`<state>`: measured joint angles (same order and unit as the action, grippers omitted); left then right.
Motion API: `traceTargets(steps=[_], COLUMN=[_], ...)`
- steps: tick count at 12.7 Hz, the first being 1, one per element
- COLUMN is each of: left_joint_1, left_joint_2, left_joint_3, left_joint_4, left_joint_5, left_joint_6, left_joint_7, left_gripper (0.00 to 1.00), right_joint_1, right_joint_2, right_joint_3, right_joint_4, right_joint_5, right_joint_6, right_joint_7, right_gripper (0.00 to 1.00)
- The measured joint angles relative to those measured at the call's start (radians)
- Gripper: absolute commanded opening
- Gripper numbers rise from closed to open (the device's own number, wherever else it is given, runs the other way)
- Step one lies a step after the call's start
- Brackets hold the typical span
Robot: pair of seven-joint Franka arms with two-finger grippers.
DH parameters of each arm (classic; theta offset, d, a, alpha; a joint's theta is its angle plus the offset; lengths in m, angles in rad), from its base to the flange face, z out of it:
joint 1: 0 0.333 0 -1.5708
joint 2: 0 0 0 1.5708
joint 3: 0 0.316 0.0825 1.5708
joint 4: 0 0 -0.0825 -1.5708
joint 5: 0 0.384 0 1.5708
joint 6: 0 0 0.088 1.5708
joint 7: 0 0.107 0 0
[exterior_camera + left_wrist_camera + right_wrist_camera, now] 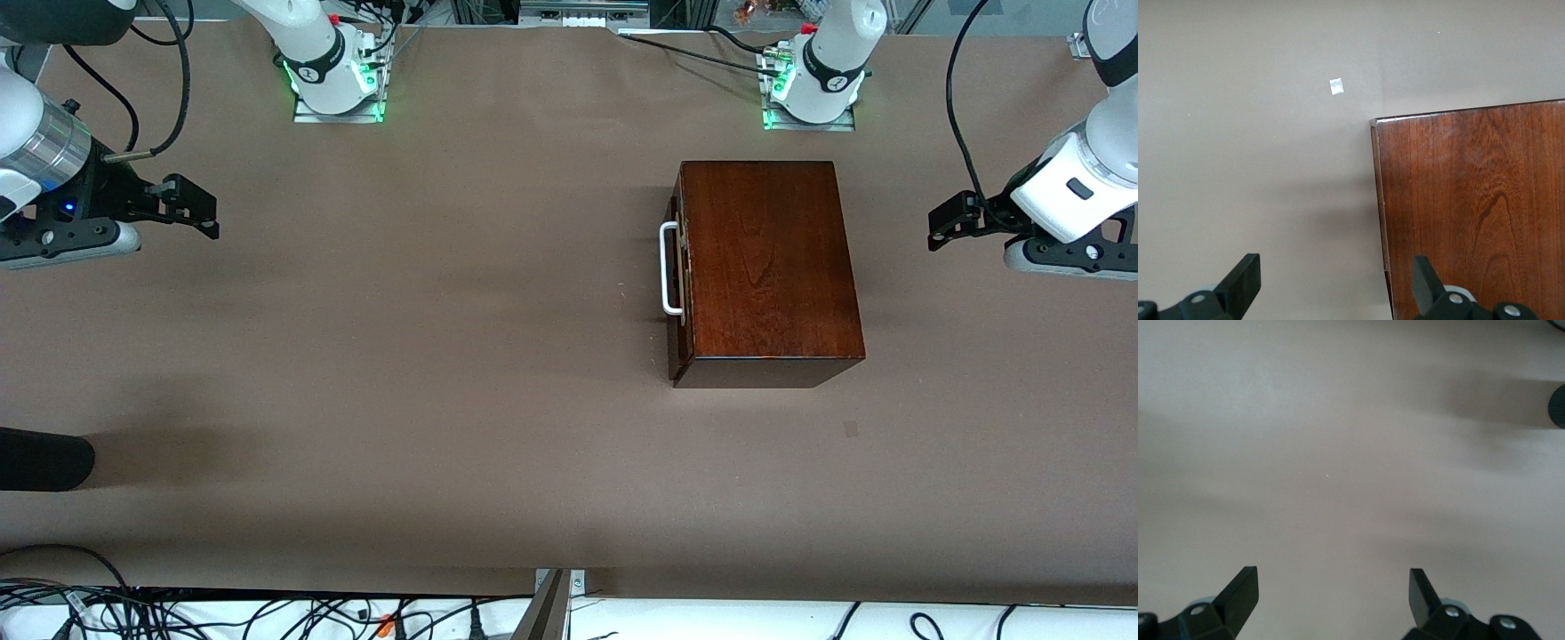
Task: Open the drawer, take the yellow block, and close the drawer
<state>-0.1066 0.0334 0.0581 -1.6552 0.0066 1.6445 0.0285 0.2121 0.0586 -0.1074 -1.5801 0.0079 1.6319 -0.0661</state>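
Note:
The reddish-brown wooden box [769, 262] stands on the table toward the left arm's end. Its drawer [681, 289] is pushed in flush, and the white bar handle [669, 269] faces the right arm's end. The yellow block is hidden. My left gripper [944, 227] hangs open above the table beside the box, at the end away from the handle. In the left wrist view the left gripper [1337, 275] frames a corner of the box [1471, 213]. My right gripper [197, 212] waits open over bare table at the right arm's end, and the right gripper [1333, 588] holds nothing.
A small pale tape mark [851, 429] lies on the brown table [444, 356], nearer to the front camera than the box. A dark rounded object [44, 459] juts in at the right arm's end. Cables [267, 613] run along the near edge.

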Motion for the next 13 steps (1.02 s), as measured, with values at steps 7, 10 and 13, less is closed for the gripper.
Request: traceTargets(steps=[7, 10, 13], left_joint_1=[0.0, -0.001, -0.005], left_joint_2=[0.0, 0.0, 0.002], left_joint_3=[0.0, -0.001, -0.005], left_joint_4=[0.003, 0.034, 0.04], left_joint_5=[0.0, 0.0, 0.0], left_joint_6=[-0.024, -0.073, -0.112], left_joint_7=[0.0, 0.0, 0.016], left_gripper=[1.0, 1.0, 1.0], right_joint_1=[0.0, 0.0, 0.0], right_joint_2=[0.0, 0.0, 0.0], right_joint_3=[0.0, 0.001, 0.002], right_joint_4=[0.0, 0.0, 0.0], right_joint_5=[0.0, 0.0, 0.0], right_joint_6=[0.0, 0.0, 0.0], right_joint_7=[0.0, 0.0, 0.0], right_gripper=[1.0, 1.0, 1.0])
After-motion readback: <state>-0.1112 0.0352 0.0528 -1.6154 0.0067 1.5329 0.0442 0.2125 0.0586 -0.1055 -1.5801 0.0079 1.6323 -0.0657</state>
